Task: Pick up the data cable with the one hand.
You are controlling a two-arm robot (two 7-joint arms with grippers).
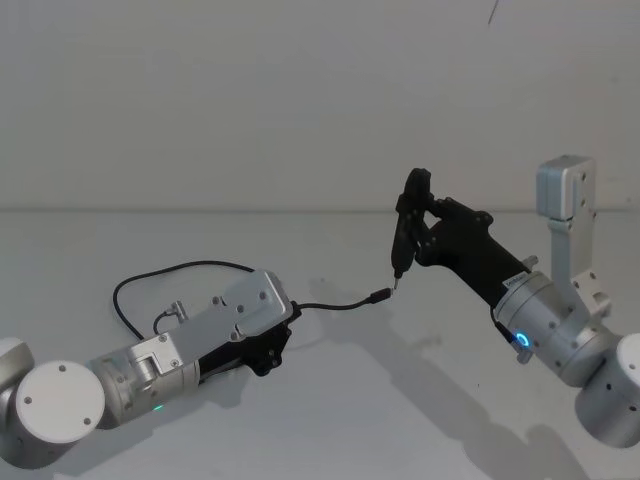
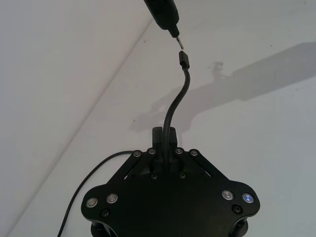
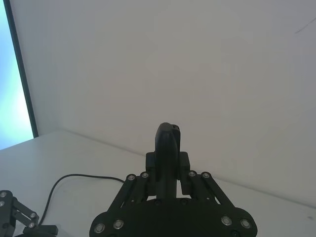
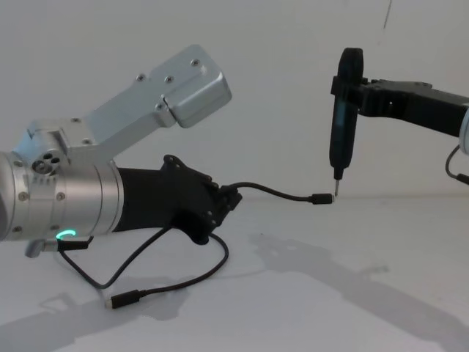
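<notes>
Black data cable (image 4: 275, 192) clamped in left tool (image 4: 229, 199), plug beside right tool's (image 4: 344, 103) gripped screwdriver tip (image 4: 336, 192)

A plain white tabletop (image 1: 330, 420) is seen stretching back to a bare, off-white wall (image 1: 250, 90), the two meeting along a straight seam. Soft grey shadows (image 4: 330, 271) are cast across the table surface, the light appearing to fall from the front. A thin dark line (image 1: 493, 10) is visible high on the wall toward the right. In the right wrist view, a bright pale-blue panel (image 3: 14, 74), possibly a window or a screen, is bordered by a dark vertical frame (image 3: 22, 74) beside the wall.
</notes>
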